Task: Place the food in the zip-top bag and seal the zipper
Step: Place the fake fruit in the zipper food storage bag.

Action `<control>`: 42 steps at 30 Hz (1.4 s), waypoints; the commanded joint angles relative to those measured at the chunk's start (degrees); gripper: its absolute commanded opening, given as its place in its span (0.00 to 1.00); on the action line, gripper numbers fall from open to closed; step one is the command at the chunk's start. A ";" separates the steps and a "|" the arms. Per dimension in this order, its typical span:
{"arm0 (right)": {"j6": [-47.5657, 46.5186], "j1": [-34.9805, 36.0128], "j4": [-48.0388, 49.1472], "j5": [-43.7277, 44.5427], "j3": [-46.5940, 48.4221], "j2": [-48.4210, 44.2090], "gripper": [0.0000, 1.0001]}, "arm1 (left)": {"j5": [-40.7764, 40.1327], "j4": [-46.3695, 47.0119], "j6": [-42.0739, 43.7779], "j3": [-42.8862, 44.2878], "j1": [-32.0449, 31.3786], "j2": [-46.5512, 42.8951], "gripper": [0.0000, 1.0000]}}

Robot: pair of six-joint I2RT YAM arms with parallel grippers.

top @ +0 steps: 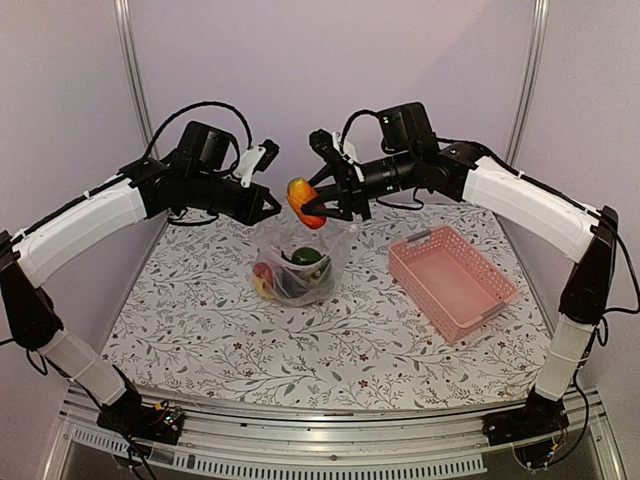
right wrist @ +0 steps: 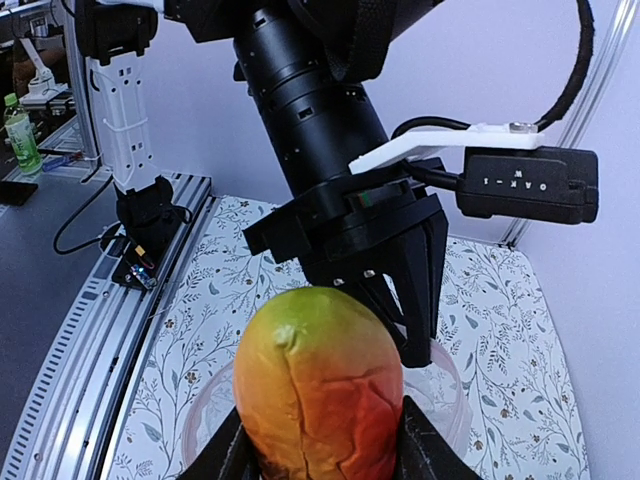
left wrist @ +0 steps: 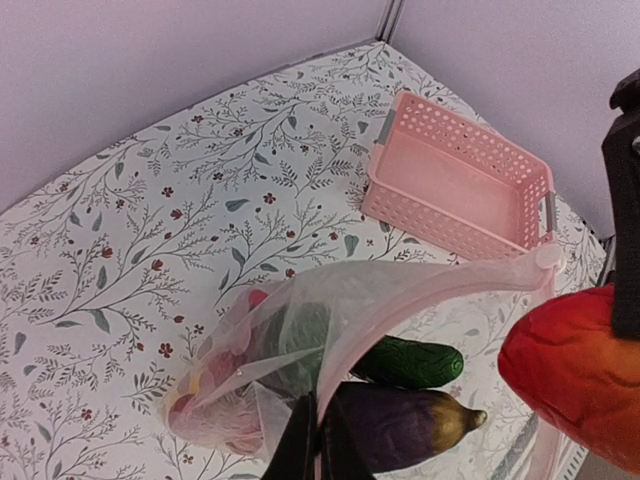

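Observation:
The clear zip-top bag (top: 300,268) stands mid-table with its mouth held up and open. Inside it lie a green cucumber (left wrist: 415,362), a dark purple eggplant (left wrist: 400,425) and small red and yellow pieces. My left gripper (left wrist: 320,440) is shut on the bag's mouth edge, by the zipper strip (left wrist: 430,285); it also shows in the top view (top: 272,207). My right gripper (right wrist: 320,445) is opening around a green-to-orange-red fruit (right wrist: 320,390) just above the bag's mouth, as the top view shows (top: 303,200). The fruit also fills the lower right of the left wrist view (left wrist: 575,375).
A pink slatted basket (top: 452,280) sits on the floral table cloth to the right of the bag, with nothing in it; it also shows in the left wrist view (left wrist: 460,185). Purple walls close the back and sides.

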 commanded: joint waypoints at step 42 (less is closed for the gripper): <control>-13.90 -7.18 -7.47 8.53 -17.42 -8.34 0.51 | -0.32 -1.07 4.04 2.34 0.99 -0.23 0.02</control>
